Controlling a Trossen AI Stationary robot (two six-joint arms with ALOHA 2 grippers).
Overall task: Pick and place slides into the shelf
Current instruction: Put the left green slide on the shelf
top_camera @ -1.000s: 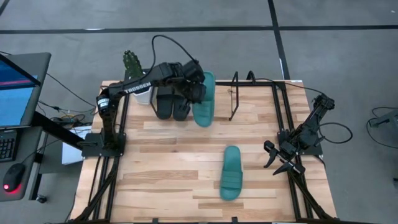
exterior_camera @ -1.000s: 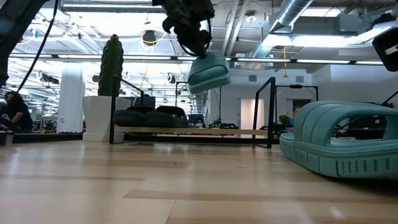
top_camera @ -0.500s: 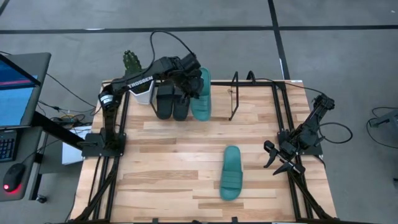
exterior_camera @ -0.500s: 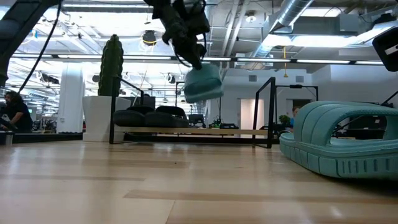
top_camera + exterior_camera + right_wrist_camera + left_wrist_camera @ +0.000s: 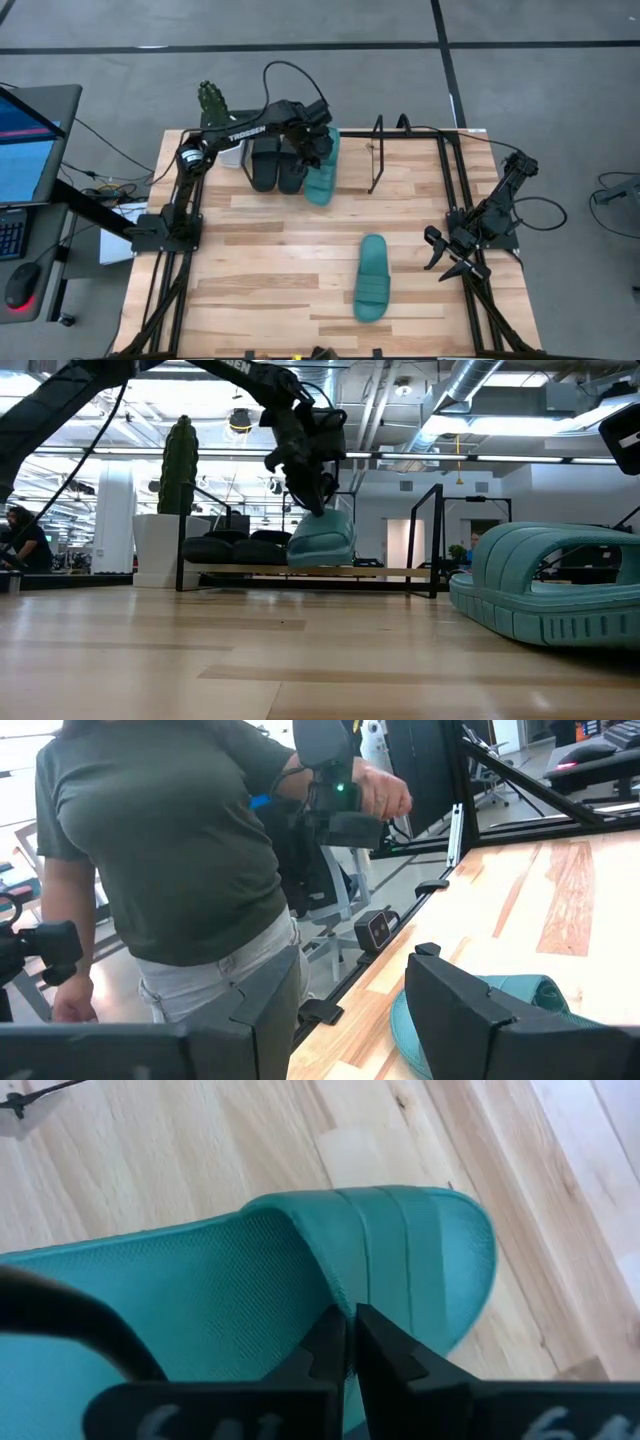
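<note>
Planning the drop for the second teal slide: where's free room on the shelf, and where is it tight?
Free: the shelf's span between the held teal slide and its right end frame. Also bare: tabletop left of the loose teal slide. Crowded: the shelf's left end, with two black slides, the teal one and the left hand.

Three slides (image 5: 290, 163) on shelf (image 5: 376, 152)

Readable in white capitals on the left arm (image 5: 235, 136), upper left of the high view: "TROSSEN". Blurred white characters across the dark bar at the bottom of the left wrist view, unreadable. Coloured bands on the laptop screen (image 5: 22, 150) at the far left edge, illegible. Nothing else legible.
</note>
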